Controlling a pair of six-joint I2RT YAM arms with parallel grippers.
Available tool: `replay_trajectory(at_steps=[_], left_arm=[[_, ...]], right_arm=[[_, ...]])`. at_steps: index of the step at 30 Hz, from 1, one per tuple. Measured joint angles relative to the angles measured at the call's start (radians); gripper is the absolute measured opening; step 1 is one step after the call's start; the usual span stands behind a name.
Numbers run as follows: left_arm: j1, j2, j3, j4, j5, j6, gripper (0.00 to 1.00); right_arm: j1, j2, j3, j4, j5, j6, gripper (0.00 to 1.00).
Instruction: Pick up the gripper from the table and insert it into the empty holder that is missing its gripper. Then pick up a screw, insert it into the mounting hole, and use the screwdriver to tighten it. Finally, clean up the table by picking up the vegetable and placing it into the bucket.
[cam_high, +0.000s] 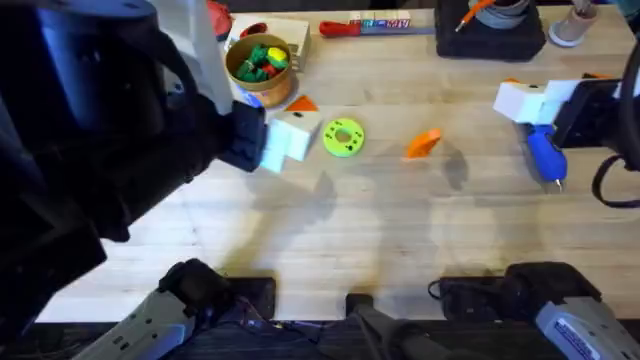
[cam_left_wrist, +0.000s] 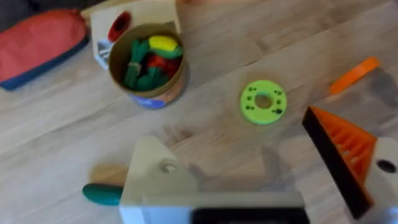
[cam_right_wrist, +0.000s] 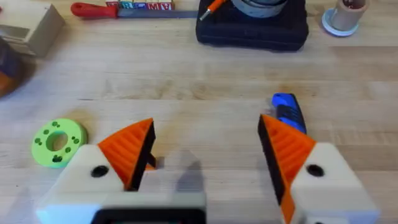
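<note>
The loose orange gripper (cam_high: 423, 143) (cam_left_wrist: 354, 74) lies on the table, right of the green disc. My left gripper (cam_high: 290, 128) (cam_left_wrist: 233, 140) hovers open beside the bucket (cam_high: 258, 62) (cam_left_wrist: 147, 65). One of its fingers is the finless white holder (cam_left_wrist: 155, 180), with the mounting hole (cam_left_wrist: 168, 167) showing. The dark green vegetable (cam_left_wrist: 102, 194) pokes out from behind the holder. My right gripper (cam_high: 540, 98) (cam_right_wrist: 205, 124) is open, just above the blue screwdriver (cam_high: 545, 155) (cam_right_wrist: 286, 112). The screw is out of view.
A bright green disc (cam_high: 343, 137) (cam_left_wrist: 263, 102) (cam_right_wrist: 56, 142) lies mid-table. Along the far edge are a red-handled tool (cam_high: 340, 27) (cam_right_wrist: 118, 9), a black case (cam_high: 490, 25) (cam_right_wrist: 252, 22) and a white cup (cam_high: 575, 25). A red pouch (cam_left_wrist: 40, 43) sits beyond the bucket.
</note>
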Motion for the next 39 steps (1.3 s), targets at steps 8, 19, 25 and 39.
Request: replay_trajectory(at_steps=[8,19,25,39], left_arm=[[-0.116,0.001,0.000,0.096,0.003,0.002,0.988],[-0.116,0.002,0.000,0.111,0.023,-0.029,0.988],[-0.117,0.006,-0.033,0.263,0.060,0.013,0.987],[-0.061,-0.320,-0.571,0.729,0.283,0.106,0.988]], right_arm=[[0.000,0.000,0.000,0.000,0.000,0.000,0.991],[0.000,0.000,0.000,0.000,0.000,0.000,0.992],[0.000,0.000,0.000,0.000,0.000,0.000,0.990],[0.000,0.000,0.000,0.000,0.000,0.000,0.992]])
